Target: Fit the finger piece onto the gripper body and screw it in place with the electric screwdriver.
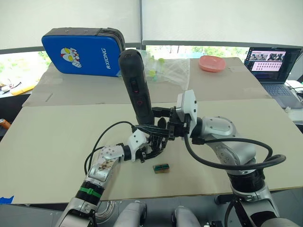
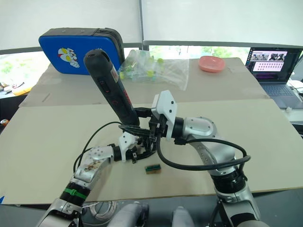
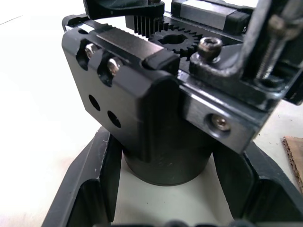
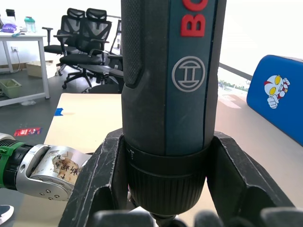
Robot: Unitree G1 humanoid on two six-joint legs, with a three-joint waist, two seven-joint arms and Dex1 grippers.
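1. Your left gripper (image 1: 150, 147) held the gripper body (image 3: 156, 118) by its round base, fingers closed on either side, just above the table (image 1: 57, 137).
2. Your right gripper (image 4: 165, 208) clamped the electric screwdriver (image 1: 136, 87) near its lower end; the tool stood nearly upright, tip down over the gripper body.
3. A small green-brown block (image 1: 161, 168) lay on the table just beside them.

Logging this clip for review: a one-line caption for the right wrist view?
Right gripper fingers clamp the thick matte-black cylindrical electric screwdriver upright over the tan table.
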